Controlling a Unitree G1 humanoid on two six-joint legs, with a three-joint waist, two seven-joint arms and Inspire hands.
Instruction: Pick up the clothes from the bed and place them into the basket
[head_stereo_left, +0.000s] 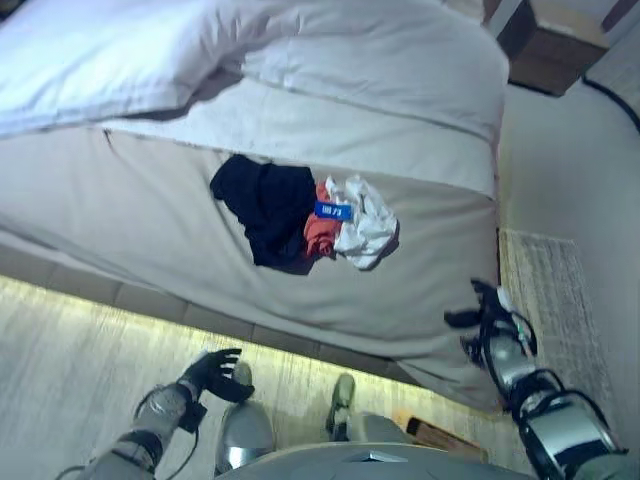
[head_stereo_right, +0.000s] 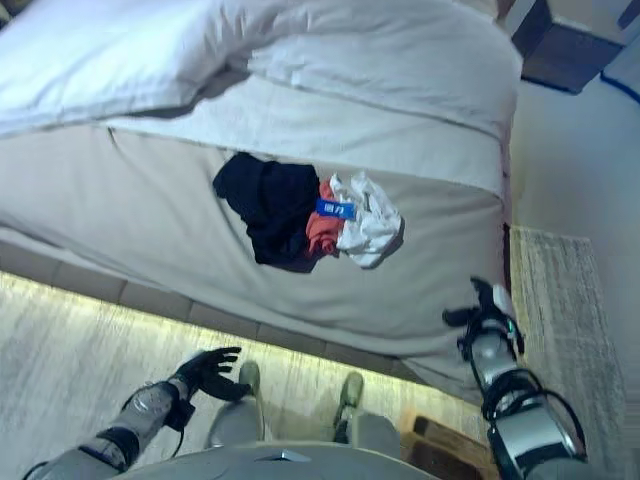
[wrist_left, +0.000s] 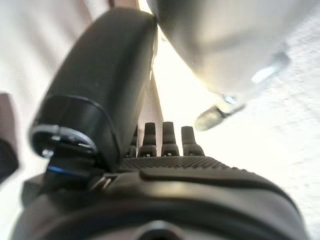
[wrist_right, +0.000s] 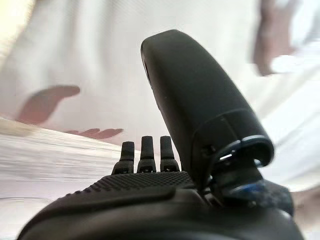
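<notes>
A small pile of clothes lies on the beige bed: a dark navy garment, an orange-red one with a blue tag, and a white one to its right. My left hand is low over the floor in front of the bed, fingers straight and empty; its own view shows the fingers extended. My right hand hovers at the bed's near right corner, open and empty, fingers straight, well short of the clothes.
A white duvet covers the far part of the bed. A lit strip runs along the bed base above the pale wood floor. A woven rug lies to the right of the bed. A brown box stands at the far right.
</notes>
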